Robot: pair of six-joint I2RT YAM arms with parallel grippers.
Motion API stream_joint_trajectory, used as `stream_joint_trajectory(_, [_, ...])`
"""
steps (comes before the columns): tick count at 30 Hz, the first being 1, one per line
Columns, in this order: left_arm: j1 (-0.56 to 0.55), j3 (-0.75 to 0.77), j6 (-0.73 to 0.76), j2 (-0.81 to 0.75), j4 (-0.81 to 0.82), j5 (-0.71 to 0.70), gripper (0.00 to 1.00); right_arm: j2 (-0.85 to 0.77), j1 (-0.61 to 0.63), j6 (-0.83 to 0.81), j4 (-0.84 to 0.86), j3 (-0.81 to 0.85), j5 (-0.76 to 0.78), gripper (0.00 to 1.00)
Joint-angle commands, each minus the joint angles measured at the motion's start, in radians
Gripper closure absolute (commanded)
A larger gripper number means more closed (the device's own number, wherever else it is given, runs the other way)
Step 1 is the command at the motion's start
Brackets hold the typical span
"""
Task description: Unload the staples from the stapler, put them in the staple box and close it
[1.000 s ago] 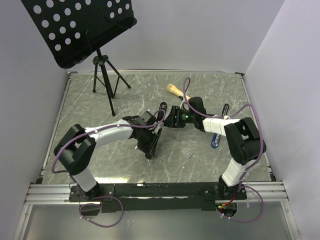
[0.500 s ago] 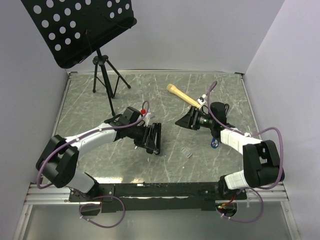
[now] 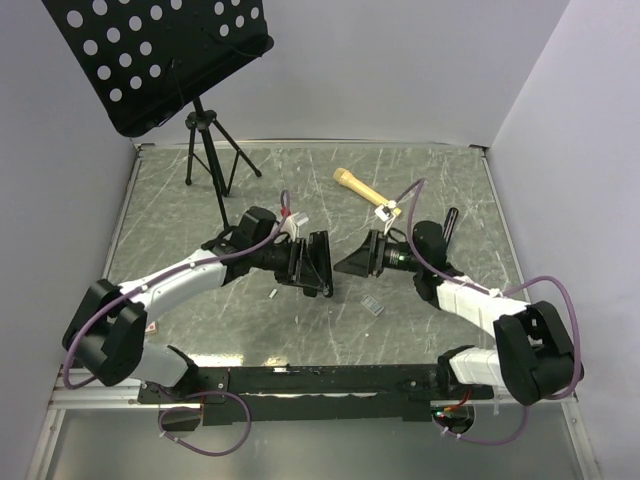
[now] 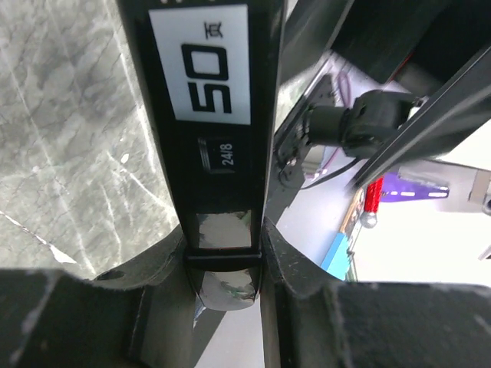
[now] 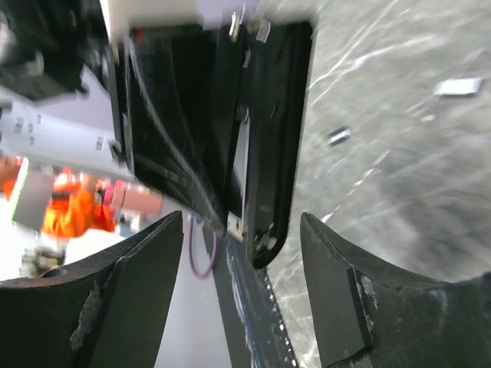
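Observation:
The black stapler [image 3: 320,262] is held off the table by my left gripper [image 3: 303,264], which is shut on one of its long arms. In the left wrist view the stapler [image 4: 219,153] shows a white "50" label and runs up from between my fingers [image 4: 165,264]. My right gripper [image 3: 352,264] faces it from the right, open. The stapler's rounded end [image 5: 268,169] sits just ahead of the gap between the right gripper's fingers [image 5: 153,268]. A pale strip of staples [image 3: 372,306] lies on the table below the right gripper and also appears in the right wrist view [image 5: 459,87].
A small pale bit [image 3: 271,293] lies on the table under the left arm. A tan handle [image 3: 362,186] and a dark pen [image 3: 449,222] lie behind the right arm. A black music stand [image 3: 160,60] on a tripod stands at the back left.
The left arm has carried the stapler to the right and turned it. The right gripper drew back, then came in again toward the stapler with its jaws wider.

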Motion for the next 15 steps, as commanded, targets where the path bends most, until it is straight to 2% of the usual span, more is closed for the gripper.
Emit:
stream_joint_trajectory(1, [0.006, 0.024, -0.066, -0.1, 0.113, -0.021, 0.99, -0.097, 0.111, -0.081, 0.052, -0.054, 0.07, 0.3])
stream_joint_trajectory(2, [0.009, 0.024, -0.077, -0.117, 0.116, -0.03, 0.99, -0.12, 0.129, -0.146, 0.022, -0.065, 0.165, 0.3])
stream_joint_trajectory(5, [0.014, 0.027, -0.12, -0.143, 0.133, -0.042, 0.99, -0.185, 0.206, -0.266, -0.106, -0.065, 0.322, 0.3])
stream_joint_trajectory(11, [0.016, 0.027, -0.117, -0.163, 0.121, -0.03, 0.99, -0.173, 0.226, -0.311, -0.209, -0.01, 0.425, 0.34])
stream_joint_trajectory(15, [0.014, -0.006, -0.131, -0.189, 0.154, -0.006, 0.99, -0.139, 0.226, -0.268, -0.213, 0.012, 0.463, 0.42])
